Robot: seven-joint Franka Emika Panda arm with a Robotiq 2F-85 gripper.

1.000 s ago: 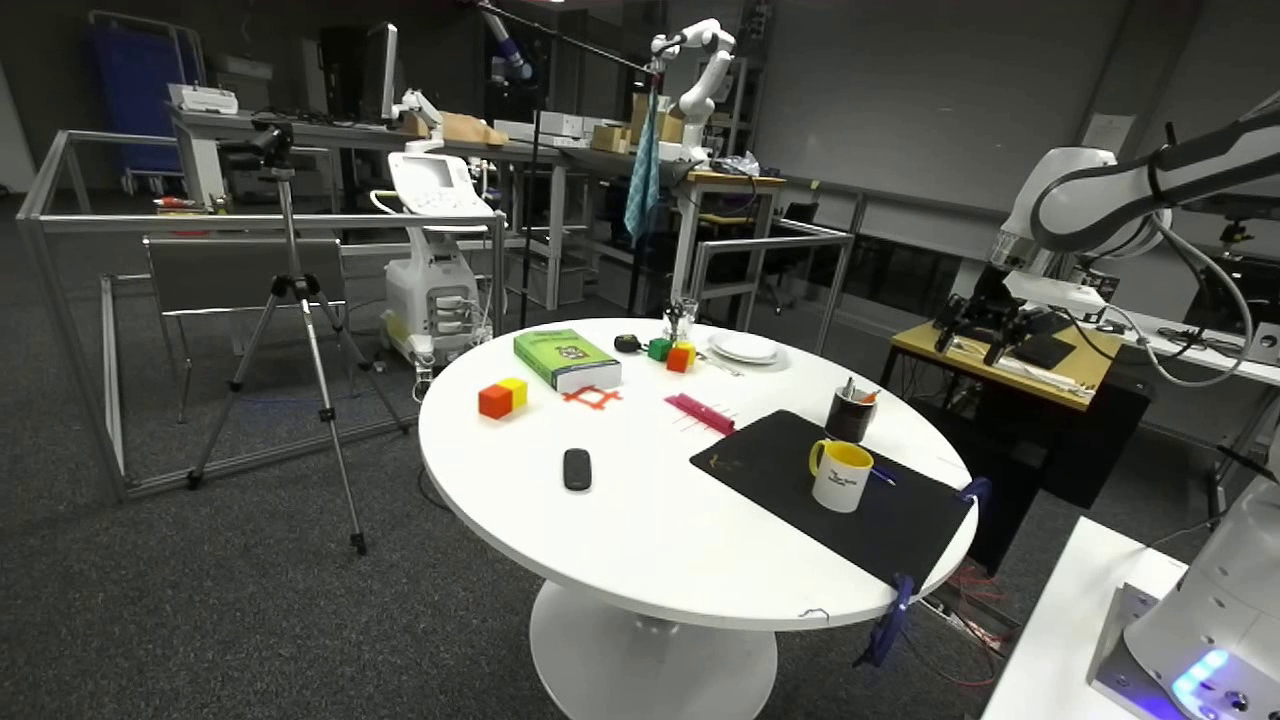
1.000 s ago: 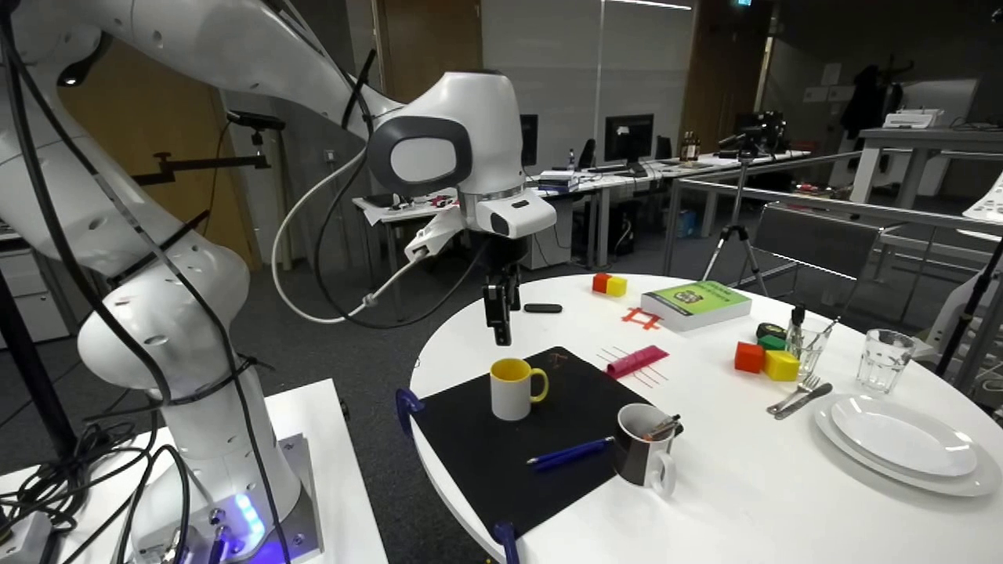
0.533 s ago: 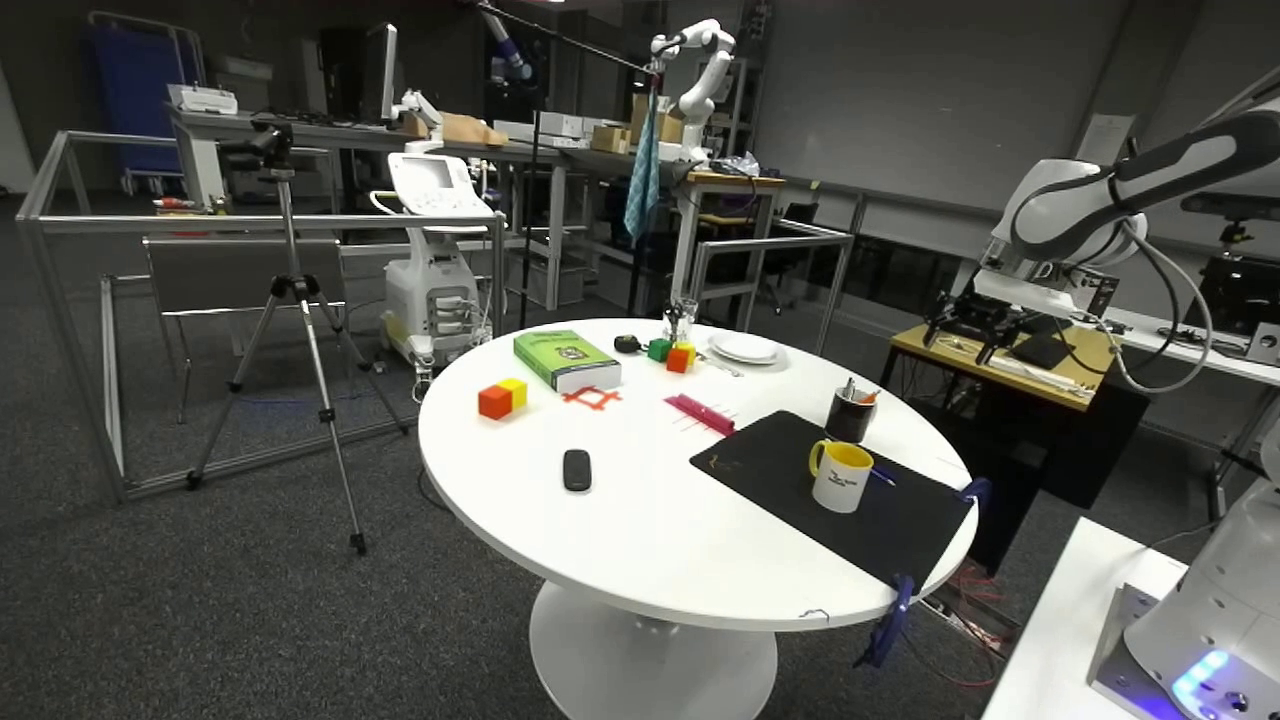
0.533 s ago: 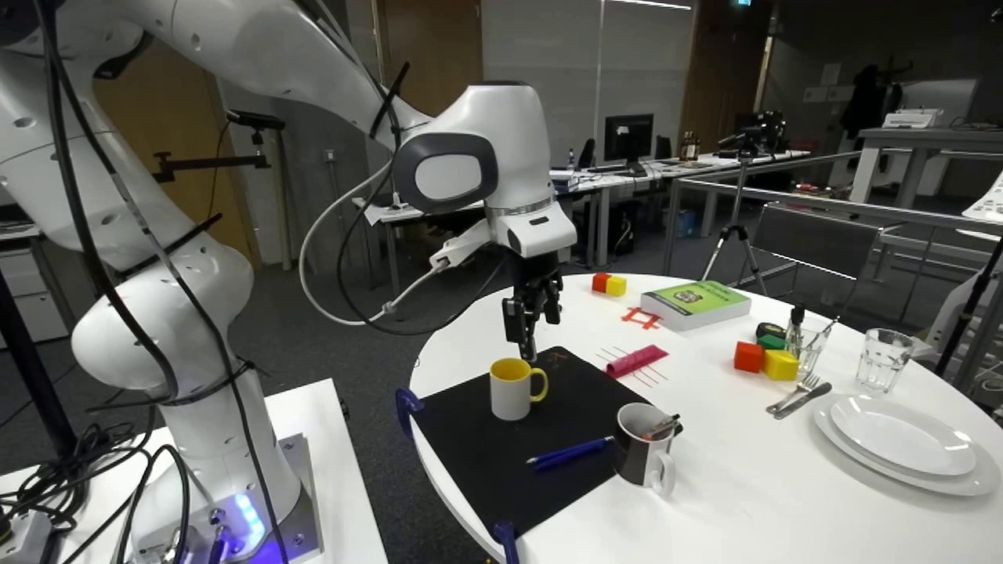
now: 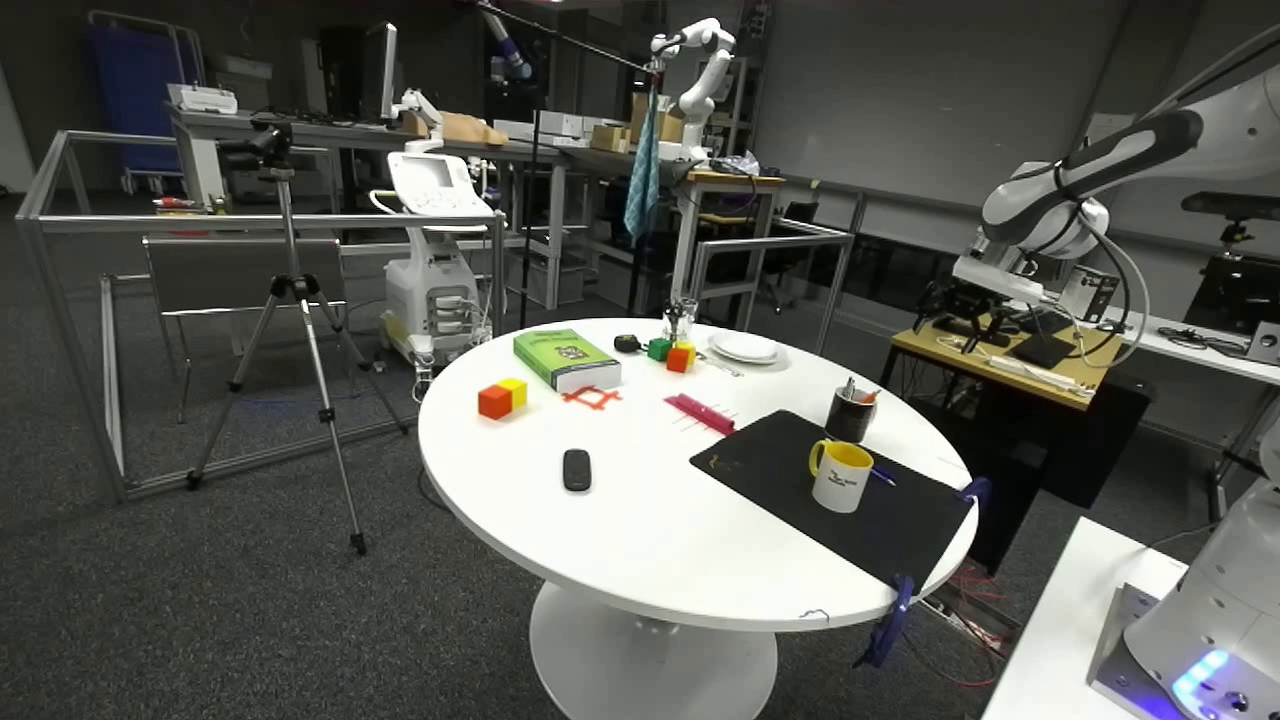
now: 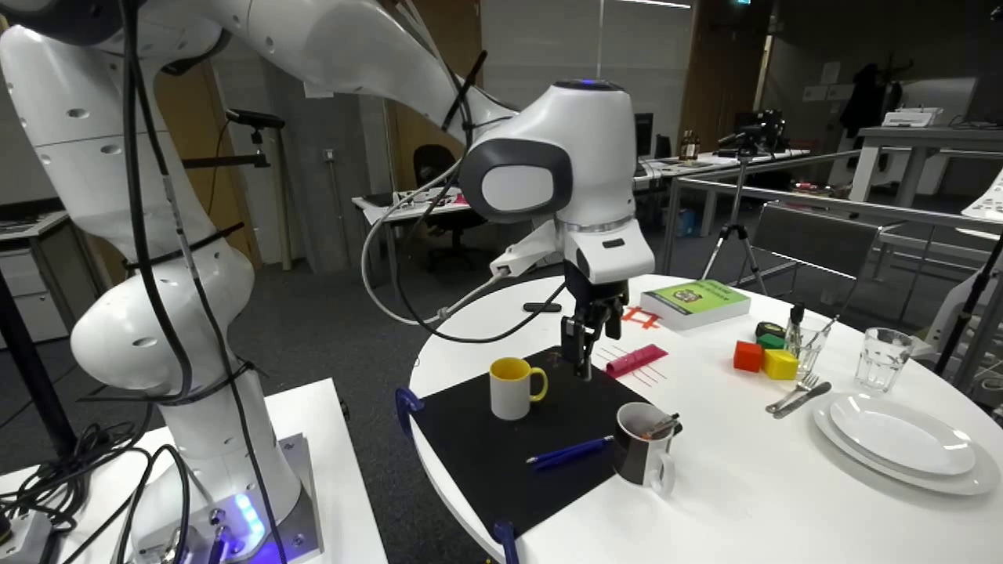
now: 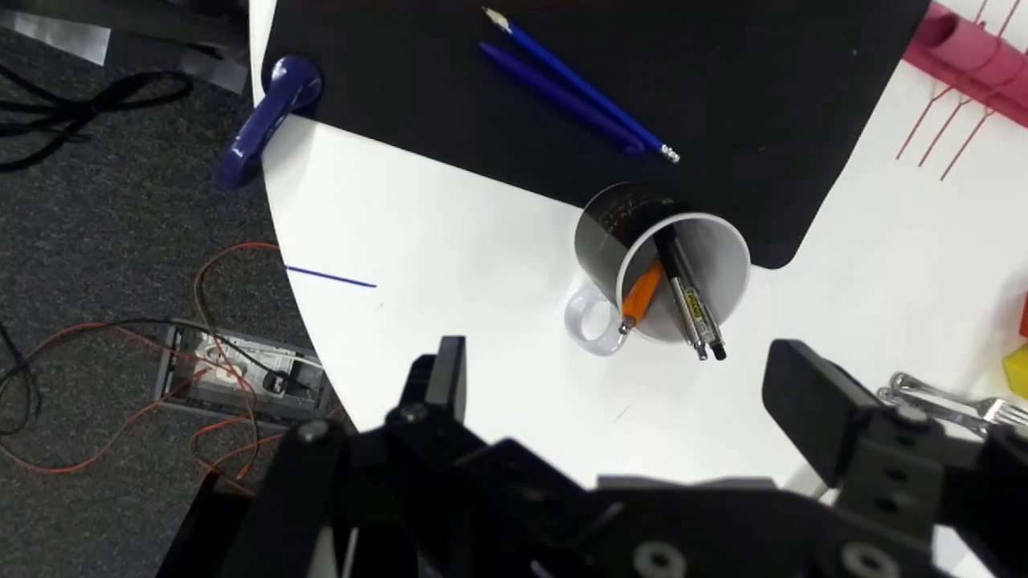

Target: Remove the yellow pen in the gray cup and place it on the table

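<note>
The gray cup (image 6: 631, 448), dark outside and pale gray inside, stands on the round white table (image 6: 744, 486) at the black mat's edge. It also shows in the wrist view (image 7: 601, 241) and in an exterior view (image 5: 848, 420). An orange pen (image 7: 642, 293) leans in it by the handle, beside dark and silver pens (image 7: 691, 301) with a yellow label. No plainly yellow pen shows. My gripper (image 7: 617, 349) is open and empty, above the table and apart from the cup. In the wrist view the cup lies ahead, between the two fingers. The gripper shows in both exterior views (image 5: 946, 335) (image 6: 599, 352).
A white mug with yellow inside (image 6: 508, 395) stands on the black mat (image 6: 501, 478). Two blue pens (image 6: 570, 453) lie near the cup. A pink piece with thin rods (image 6: 636, 360), cutlery (image 6: 799, 398) and plates (image 6: 901, 435) lie beyond. Blue clamps (image 7: 265, 120) grip the table edge.
My arm has moved sideways from near the white and yellow mug toward the gray cup, and the gripper is somewhat lower. The things on the table have not moved.
</note>
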